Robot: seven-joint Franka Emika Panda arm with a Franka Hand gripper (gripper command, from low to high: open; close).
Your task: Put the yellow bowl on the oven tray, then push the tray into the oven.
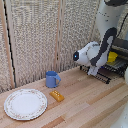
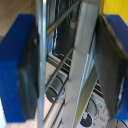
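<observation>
My grabber [image 1: 94,73] is down at the near rim of the baking sheet [image 1: 104,76], a dark wire-grid tray that sticks out of the oven [image 1: 121,49] at the exterior view's right. The yellow dish [image 1: 112,57] sits on the tray behind my arm. In the wrist view my grabber [image 2: 67,65] has its blue fingers [image 2: 15,70] wide apart on either side of the tray's metal rim bars [image 2: 80,65]. The jaws straddle the rim without pinching it. A patch of the yellow dish [image 2: 117,6] shows beyond the rim.
On the wooden table stand a blue mug [image 1: 52,79], a small orange-yellow block [image 1: 57,95] and a large white patterned plate [image 1: 25,104], all toward the exterior view's left. A slatted wall [image 1: 35,35] runs behind them.
</observation>
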